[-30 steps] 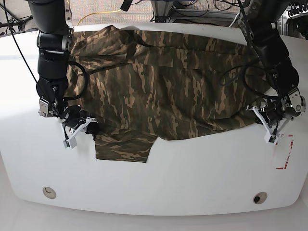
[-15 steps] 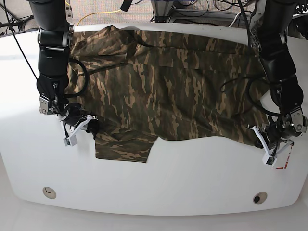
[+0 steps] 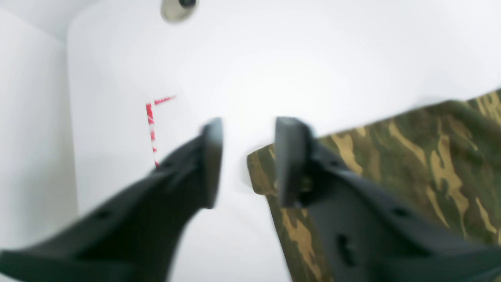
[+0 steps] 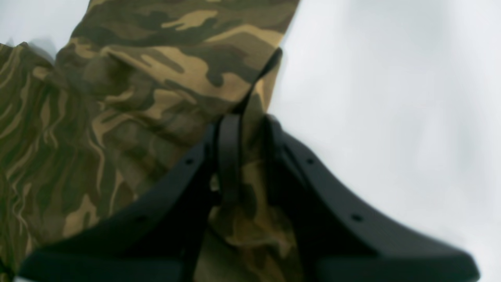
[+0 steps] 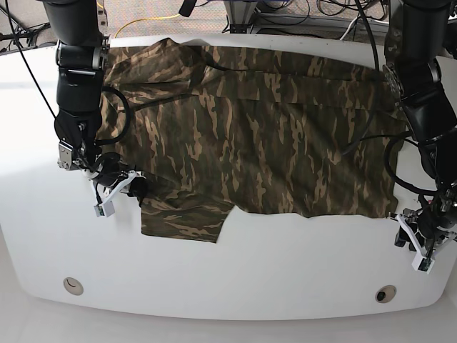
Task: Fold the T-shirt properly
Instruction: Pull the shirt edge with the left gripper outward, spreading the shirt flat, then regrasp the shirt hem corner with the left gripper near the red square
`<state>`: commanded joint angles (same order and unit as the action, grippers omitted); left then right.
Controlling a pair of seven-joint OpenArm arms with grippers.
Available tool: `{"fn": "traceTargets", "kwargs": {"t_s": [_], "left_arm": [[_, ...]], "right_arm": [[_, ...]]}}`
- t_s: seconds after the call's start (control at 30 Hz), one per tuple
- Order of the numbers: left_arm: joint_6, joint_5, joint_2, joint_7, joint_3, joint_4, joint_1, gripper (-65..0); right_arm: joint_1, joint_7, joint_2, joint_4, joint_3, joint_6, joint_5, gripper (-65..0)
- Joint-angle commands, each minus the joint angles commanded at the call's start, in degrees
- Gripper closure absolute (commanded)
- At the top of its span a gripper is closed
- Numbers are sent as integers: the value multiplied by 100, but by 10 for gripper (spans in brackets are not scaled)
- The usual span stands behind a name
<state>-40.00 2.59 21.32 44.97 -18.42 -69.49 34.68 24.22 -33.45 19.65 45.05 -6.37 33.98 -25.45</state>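
Note:
The camouflage T-shirt [image 5: 250,136] lies spread across the white table [image 5: 285,264], with one sleeve [image 5: 186,220] sticking out toward the front. My right gripper [image 5: 127,188] sits at the shirt's left edge by that sleeve. In the right wrist view it [image 4: 248,129] is shut on a fold of the T-shirt [image 4: 137,98]. My left gripper [image 5: 421,246] is just past the shirt's front right corner. In the left wrist view it [image 3: 244,156] is open over bare table, and the T-shirt corner [image 3: 411,156] lies beside and under one finger [image 3: 289,156].
A red-and-white tape mark [image 3: 150,125] is on the table beside the left gripper. Two round holes [image 5: 72,285] [image 5: 385,294] sit near the table's front edge. Cables and gear crowd the floor behind the table's back edge.
The left arm swept toward the front right, and the shirt's front right hem stretched out with it, lying flatter. The right gripper stayed at the left edge.

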Motion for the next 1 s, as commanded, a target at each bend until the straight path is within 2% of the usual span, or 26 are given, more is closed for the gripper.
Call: {"fn": "traceTargets", "kwargs": {"t_s": [0.07, 0.17, 0.47, 0.73, 0.87, 1.0], "left_arm": [[0, 0, 0, 18, -229, -158, -202, -338], [0, 0, 0, 35, -475, -220, -492, -364], [0, 0, -35, -9, -1231, 264, -958, -369], [0, 9, -53, -229, -1301, 905, -923, -369], [0, 0, -53, -659, -1301, 1389, -774, -369], [233, 0, -44, -914, -1301, 1855, -756, -371]], "right_arm": [[0, 0, 0, 0, 0, 0, 0, -97], [0, 0, 0, 0, 0, 0, 0, -97], [-18, -9, 18, 360, 0, 0, 9, -100], [9, -114, 26, 369, 9, -9, 9, -101], [9, -132, 18, 378, 18, -9, 9, -100], [9, -132, 18, 378, 9, -9, 9, -101]]}}
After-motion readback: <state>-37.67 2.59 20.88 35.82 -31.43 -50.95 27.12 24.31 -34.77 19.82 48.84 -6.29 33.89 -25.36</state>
